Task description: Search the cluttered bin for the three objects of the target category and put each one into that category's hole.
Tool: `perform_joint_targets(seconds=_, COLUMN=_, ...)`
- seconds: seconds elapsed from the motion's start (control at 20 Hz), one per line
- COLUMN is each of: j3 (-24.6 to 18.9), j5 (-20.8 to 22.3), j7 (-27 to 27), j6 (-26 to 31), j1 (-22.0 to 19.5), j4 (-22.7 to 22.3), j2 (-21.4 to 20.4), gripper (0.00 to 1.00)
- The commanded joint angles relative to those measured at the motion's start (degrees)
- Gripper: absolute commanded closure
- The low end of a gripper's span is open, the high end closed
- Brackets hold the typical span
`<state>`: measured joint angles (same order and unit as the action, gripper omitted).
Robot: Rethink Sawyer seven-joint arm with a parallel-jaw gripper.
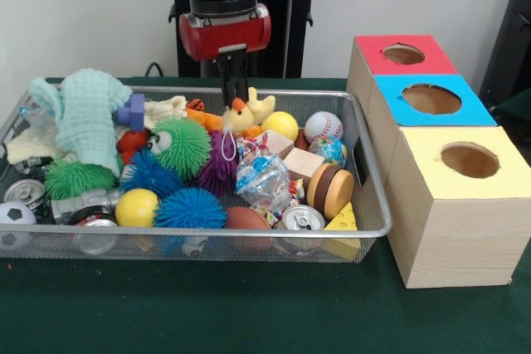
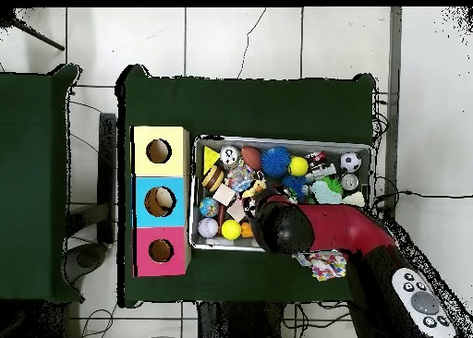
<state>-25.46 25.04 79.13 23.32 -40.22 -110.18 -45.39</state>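
Note:
The wire-mesh bin (image 1: 249,232) stands on the green table, full of mixed objects; it also shows in the overhead view (image 2: 277,140). A yellow duck (image 1: 243,115) with an orange beak is held in my gripper above the clutter. My gripper (image 1: 235,99) hangs straight down right at the duck's head, closed on it. In the overhead view the arm's head (image 2: 282,225) hides the gripper and the duck. The red-topped box's hole (image 1: 403,54) (image 2: 161,251) is the farthest in the row of boxes to the right of the bin. I cannot pick out other toys of the duck's kind.
The blue-topped box (image 1: 431,99) and the yellow-topped box (image 1: 470,159) stand in line with the red one. Near the duck lie a yellow ball (image 1: 280,124), a baseball (image 1: 323,127), a purple spiky ball (image 1: 219,167) and a green spiky ball (image 1: 182,147). A pale green cloth (image 1: 87,113) fills the bin's left.

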Motion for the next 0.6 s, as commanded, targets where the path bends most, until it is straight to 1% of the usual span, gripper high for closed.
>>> perform_joint_targets(seconds=0.05, j3=-5.3, j5=-1.6, j7=-1.1, j6=6.2, j1=-0.9, j4=-3.7, j2=-2.5, gripper=1.0)
perform_joint_targets(seconds=0.15, j3=-5.6, j5=-1.8, j7=-0.7, j6=6.5, j1=-0.7, j4=-4.5, j2=-3.0, gripper=1.0)
perform_joint_targets(seconds=0.35, j3=-6.1, j5=-3.0, j7=2.0, j6=5.8, j1=0.6, j4=-8.1, j2=-5.3, gripper=1.0)
perform_joint_targets(seconds=0.5, j3=-4.4, j5=-3.1, j7=3.5, j6=7.3, j1=3.0, j4=-8.8, j2=-6.0, gripper=1.0)
perform_joint_targets(seconds=0.6, j3=-3.6, j5=-3.0, j7=5.1, j6=5.6, j1=4.3, j4=-9.8, j2=-6.2, gripper=1.0)
